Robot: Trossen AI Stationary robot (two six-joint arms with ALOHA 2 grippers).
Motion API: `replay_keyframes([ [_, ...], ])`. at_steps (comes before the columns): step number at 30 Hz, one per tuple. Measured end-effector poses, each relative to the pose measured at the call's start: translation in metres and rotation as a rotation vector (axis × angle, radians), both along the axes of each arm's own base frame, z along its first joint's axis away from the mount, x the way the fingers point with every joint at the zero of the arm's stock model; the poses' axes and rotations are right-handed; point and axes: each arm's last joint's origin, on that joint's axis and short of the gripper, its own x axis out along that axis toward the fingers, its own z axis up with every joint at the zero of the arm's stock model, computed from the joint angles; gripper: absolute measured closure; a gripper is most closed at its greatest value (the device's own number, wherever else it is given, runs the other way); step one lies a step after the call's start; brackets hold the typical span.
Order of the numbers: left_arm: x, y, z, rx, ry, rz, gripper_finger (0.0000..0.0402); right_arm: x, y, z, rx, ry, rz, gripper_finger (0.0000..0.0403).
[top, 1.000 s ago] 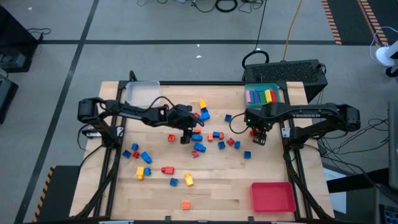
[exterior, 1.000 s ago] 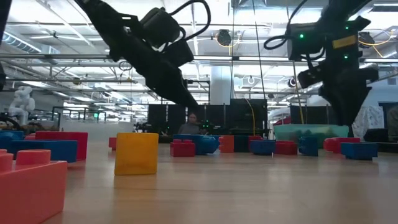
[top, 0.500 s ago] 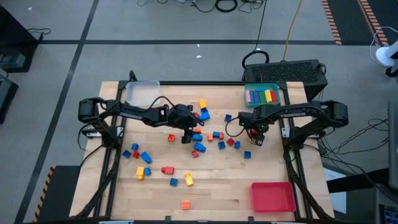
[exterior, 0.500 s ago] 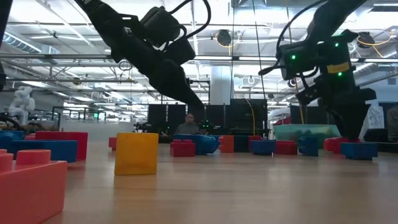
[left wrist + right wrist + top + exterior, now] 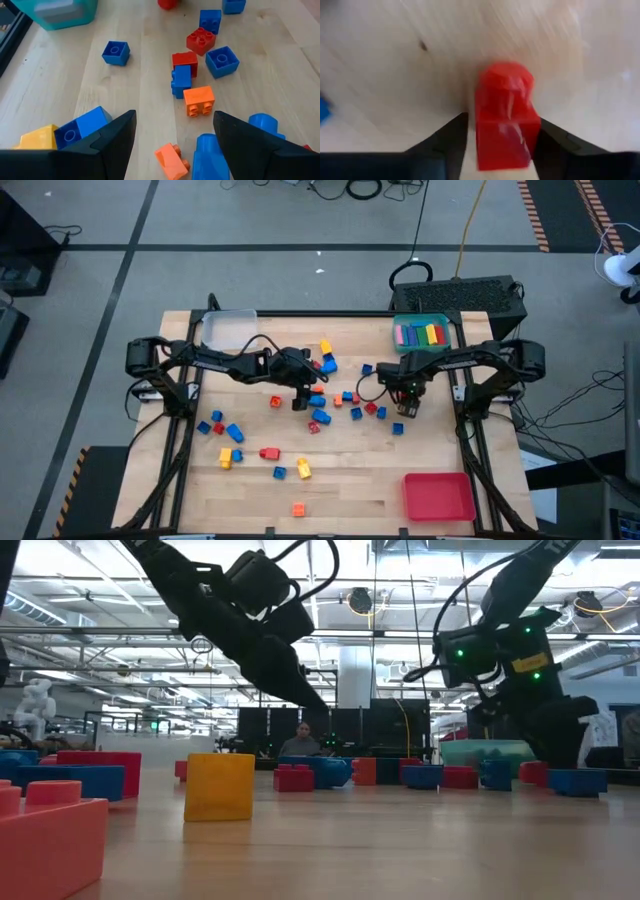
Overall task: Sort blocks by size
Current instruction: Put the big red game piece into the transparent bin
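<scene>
Many small bricks in red, blue, yellow and orange lie scattered over the wooden table (image 5: 350, 480). My left gripper (image 5: 298, 404) hangs open and empty over the middle cluster. Its wrist view shows an orange brick (image 5: 198, 100) and blue bricks (image 5: 221, 61) on the table beyond its fingers. My right gripper (image 5: 405, 408) is low over the table right of the middle, closing on a small red one-stud brick (image 5: 505, 95). Long coloured bars (image 5: 418, 334) lie in the teal tray (image 5: 420, 319) at the far right. My right gripper has the red brick, not yet pinched, between its two fingers. The brick's stud end sticks out past the fingertips toward the table. Whether the brick touches the table, I cannot tell.
A clear tray (image 5: 228, 330) stands at the far left and a red tray (image 5: 438, 496) at the near right corner. Loose bricks lie near the front left (image 5: 228, 457). Bare wood shows between the front bricks and the red tray.
My right gripper has gone down close to the tabletop, closing on the red brick. My left arm has kept still.
</scene>
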Motion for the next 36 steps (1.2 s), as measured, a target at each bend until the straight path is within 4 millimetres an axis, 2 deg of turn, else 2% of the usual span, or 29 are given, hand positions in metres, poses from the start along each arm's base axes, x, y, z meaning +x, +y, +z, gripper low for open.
replay_keyframes([
  [4, 0.001, 0.000, 0.002, 0.019, -0.020, -0.011, 0.0134, 0.006, 0.000, 0.003, 0.029, -0.075, -0.007, 0.0289],
  [11, 0.005, -0.001, 0.007, 0.081, -0.085, -0.049, 0.0134, 0.031, 0.001, 0.033, 0.009, -0.258, 0.010, 0.0289],
  [15, 0.008, -0.007, 0.011, 0.169, -0.133, -0.115, 0.0134, 0.053, 0.003, 0.058, -0.023, -0.432, 0.039, 0.0283],
  [19, 0.012, -0.014, 0.016, 0.295, -0.189, -0.201, 0.0134, 0.070, 0.005, 0.073, -0.014, -0.595, 0.084, 0.0284],
  [23, 0.013, -0.022, 0.018, 0.456, -0.211, -0.310, 0.0134, 0.079, 0.008, 0.078, 0.063, -0.712, 0.127, 0.0284],
  [30, 0.015, -0.031, 0.020, 0.722, -0.234, -0.477, 0.0134, 0.083, 0.010, 0.081, 0.087, -0.759, 0.165, 0.0283],
  [36, 0.024, -0.033, 0.026, 0.724, -0.265, -0.502, 0.0134, 0.095, 0.011, 0.082, 0.156, -0.878, 0.215, 0.0283],
])
